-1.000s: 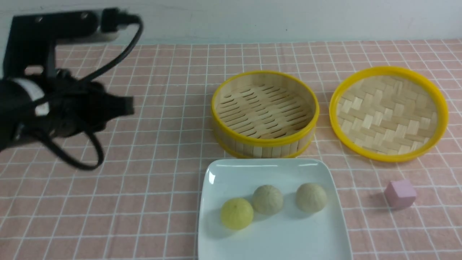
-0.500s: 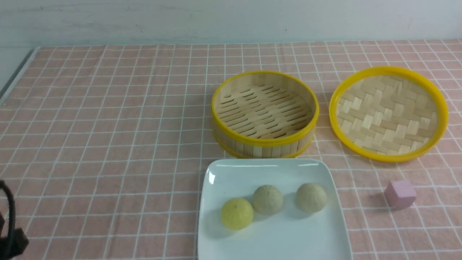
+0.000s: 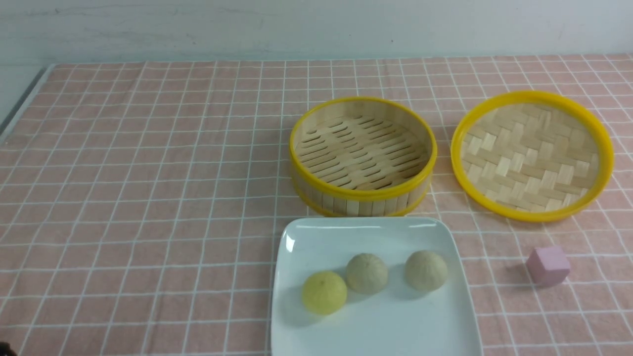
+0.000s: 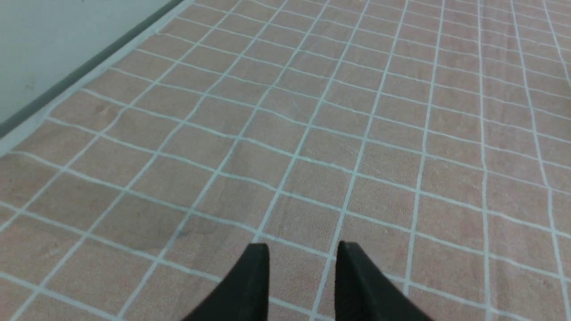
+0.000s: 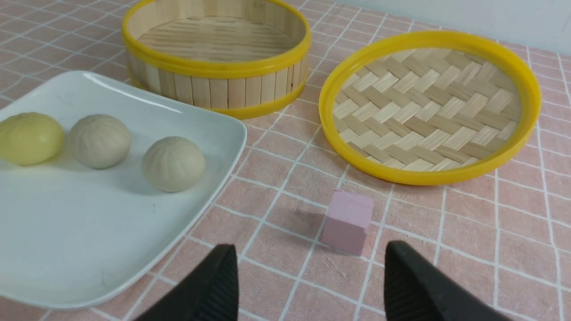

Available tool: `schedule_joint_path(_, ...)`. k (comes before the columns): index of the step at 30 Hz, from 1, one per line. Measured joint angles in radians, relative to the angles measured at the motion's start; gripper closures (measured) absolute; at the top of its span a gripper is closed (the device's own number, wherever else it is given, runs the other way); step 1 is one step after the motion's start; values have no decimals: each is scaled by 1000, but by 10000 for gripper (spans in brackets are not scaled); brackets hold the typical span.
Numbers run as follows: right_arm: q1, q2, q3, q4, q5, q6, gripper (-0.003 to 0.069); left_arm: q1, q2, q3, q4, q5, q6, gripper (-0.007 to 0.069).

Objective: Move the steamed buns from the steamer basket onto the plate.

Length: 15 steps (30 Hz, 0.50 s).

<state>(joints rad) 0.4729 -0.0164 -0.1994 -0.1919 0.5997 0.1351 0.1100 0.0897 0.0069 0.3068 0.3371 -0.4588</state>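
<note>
Front view: we see the plate point(image 3: 376, 326) at the near edge of the desk point(image 3: 148, 198), carrying all three steamed buns point(image 3: 367, 273). The yellow bun point(image 3: 324, 292) touches or nearly touches the middle beige bun; the second beige bun point(image 3: 426, 270) lies apart, toward the right. The steamer basket point(image 3: 362, 156) stands just behind the plate with a bare slatted floor. We see a shallow woven tray point(image 3: 532, 155) to the right of the basket and a pink cube point(image 3: 548, 265) right of the plate. Neither arm shows in this view. In the left wrist view, we find the left claw point(image 4: 302, 254) with a narrow gap between its tips, holding nothing, over bare checked cloth. In the right wrist view, we find the right claw point(image 5: 310, 263) spread wide and empty, near the cube.
</note>
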Motion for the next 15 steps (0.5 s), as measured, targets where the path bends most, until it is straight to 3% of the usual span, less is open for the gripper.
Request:
schedule_joint_path(8, 0, 0, 0, 0, 0, 0, 217, 0, -100, 0, 1, 100, -2, 384)
schedule_joint_path(15, 0, 0, 1, 0, 0, 0, 217, 0, -101, 10, 3, 89, -3, 384)
